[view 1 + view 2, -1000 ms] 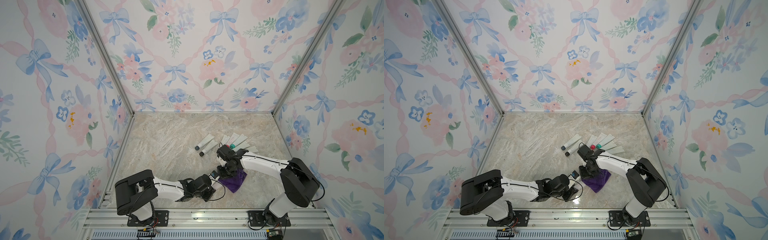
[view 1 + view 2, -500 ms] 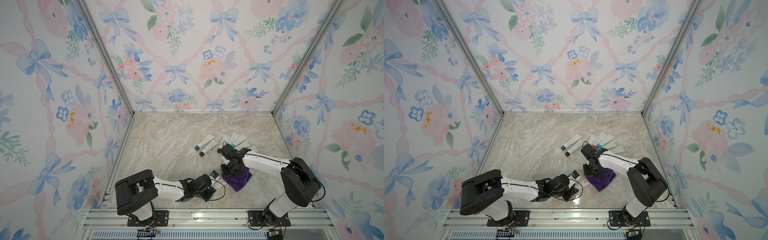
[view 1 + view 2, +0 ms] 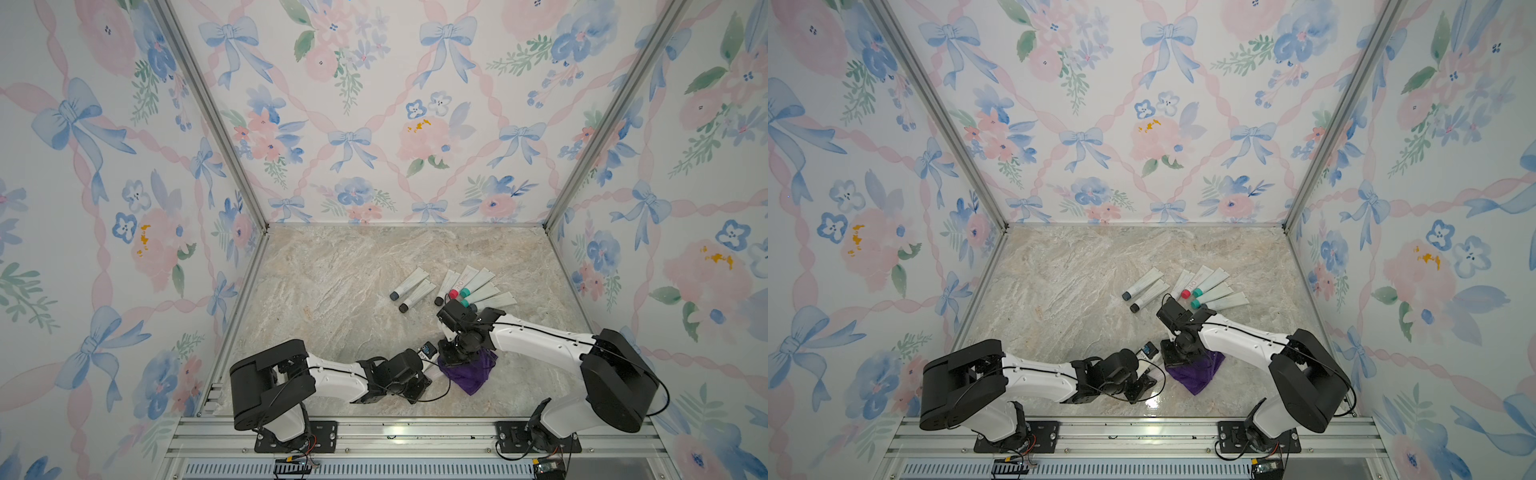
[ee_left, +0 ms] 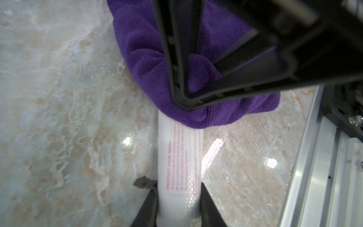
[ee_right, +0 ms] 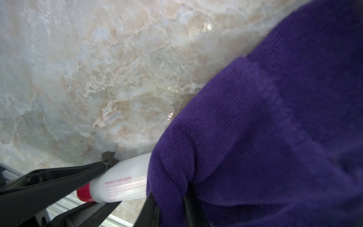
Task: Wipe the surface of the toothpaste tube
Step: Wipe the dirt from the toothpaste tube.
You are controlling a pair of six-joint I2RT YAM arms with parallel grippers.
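A white toothpaste tube [image 4: 179, 167] with pink print and a red cap [image 5: 83, 193] is held low over the marble floor. My left gripper [image 4: 178, 189] is shut on it near the cap end. A purple cloth [image 4: 141, 49] covers the tube's far end, and my right gripper [image 4: 188, 98] is shut on that cloth and presses it onto the tube. In the right wrist view the cloth [image 5: 265, 137] fills most of the picture, bunched between the right gripper's [image 5: 170, 198] jaws, with the tube [image 5: 121, 182] sticking out beside it. In both top views the cloth [image 3: 469, 374] [image 3: 1192, 372] lies near the front.
Several other toothpaste tubes [image 3: 473, 286] lie fanned out behind the right arm, with two more [image 3: 411, 289] to their left. The aluminium front rail [image 3: 415, 432] runs close in front of both grippers. Patterned walls enclose the marble floor [image 3: 332, 291] on three sides.
My right gripper with the cloth slid a little away along the tube, then came back toward the front and the left gripper. The left arm has stayed still.
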